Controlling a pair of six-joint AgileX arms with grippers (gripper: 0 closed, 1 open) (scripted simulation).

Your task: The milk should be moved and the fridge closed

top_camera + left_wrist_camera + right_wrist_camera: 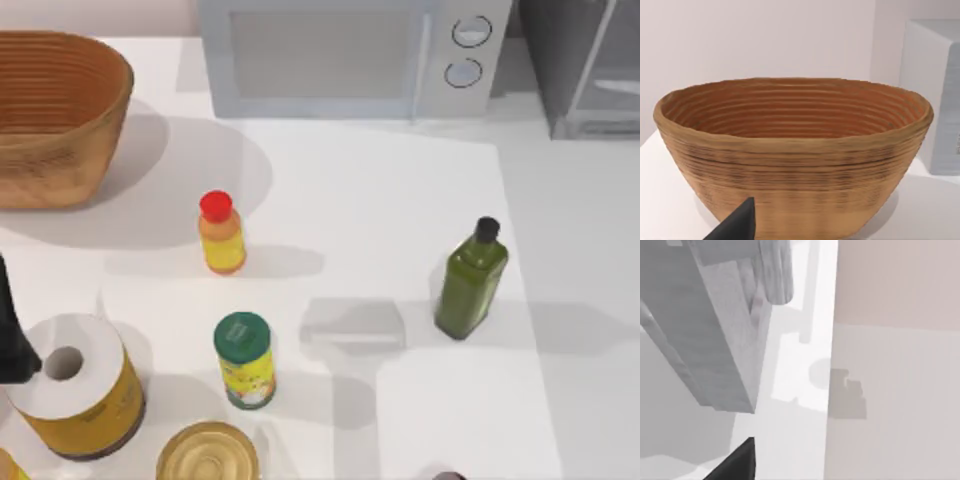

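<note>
The fridge [585, 70] is the grey cabinet at the table's far right corner, and its pale door panel in a grey frame stands at an angle. In the right wrist view the fridge [705, 330] shows close and tilted, with a dark tip of my right gripper [735, 464] at the picture's edge. My right arm [450, 476] is out of the top view. The milk is out of view. My left gripper [10, 335] sits at the table's left edge, beside a white-topped yellow can [75, 390].
A light-grey microwave [350, 55] stands at the back. A woven basket [55, 115] fills the far left corner. On the table stand a red-capped orange bottle [221, 235], a dark green bottle [472, 280], a green-lidded can [245, 360] and a round jar [207, 455].
</note>
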